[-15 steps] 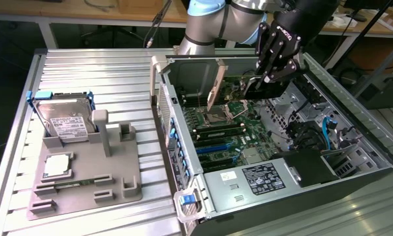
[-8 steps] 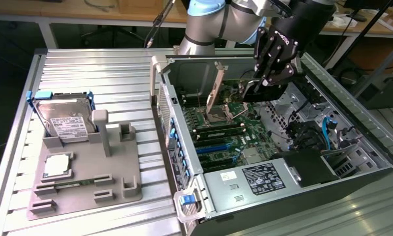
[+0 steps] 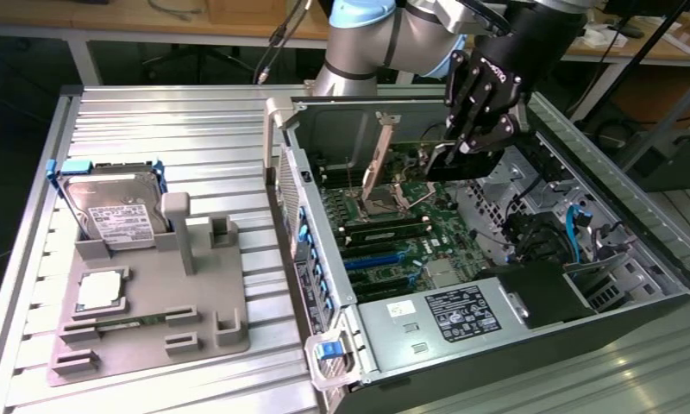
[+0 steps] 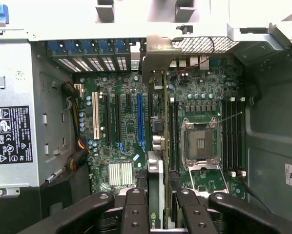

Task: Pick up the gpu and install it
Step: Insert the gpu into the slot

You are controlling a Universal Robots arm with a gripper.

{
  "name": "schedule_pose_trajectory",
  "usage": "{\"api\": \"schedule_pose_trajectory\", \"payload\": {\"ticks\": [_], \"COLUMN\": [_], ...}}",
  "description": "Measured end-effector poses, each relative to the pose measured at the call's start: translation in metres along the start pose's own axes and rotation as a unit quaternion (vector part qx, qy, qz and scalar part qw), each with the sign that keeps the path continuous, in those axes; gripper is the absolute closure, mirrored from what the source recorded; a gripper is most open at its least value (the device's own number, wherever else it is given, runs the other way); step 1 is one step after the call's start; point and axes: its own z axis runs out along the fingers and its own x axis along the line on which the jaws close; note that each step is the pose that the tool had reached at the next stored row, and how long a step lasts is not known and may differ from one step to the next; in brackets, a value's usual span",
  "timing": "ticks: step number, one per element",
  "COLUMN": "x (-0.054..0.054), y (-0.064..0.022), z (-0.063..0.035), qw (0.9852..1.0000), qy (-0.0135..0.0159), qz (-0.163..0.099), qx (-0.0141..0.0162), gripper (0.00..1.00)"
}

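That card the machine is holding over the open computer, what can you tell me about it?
The gpu is a slim card seen edge-on from the wrist view, standing upright between the fingers of the end effector, which is shut on it. A silver metal bracket caps its far end, near the case's rear slot openings. Its thin green board edge shows, with a small logo label near the grip. In the exterior view it hangs over the motherboard inside the open case; whether it touches a slot cannot be told.
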Motion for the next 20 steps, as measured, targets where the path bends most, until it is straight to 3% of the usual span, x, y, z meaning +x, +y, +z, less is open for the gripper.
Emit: {"api": "schedule_pose_trajectory", "payload": {"ticks": [20], "x": [0.0004], "y": [-0.0004], "z": [0.0083], "qw": [1.0000], "qy": [-0.0001], "qz": [0.000], "qx": [0.0002], "gripper": [0.73]}}
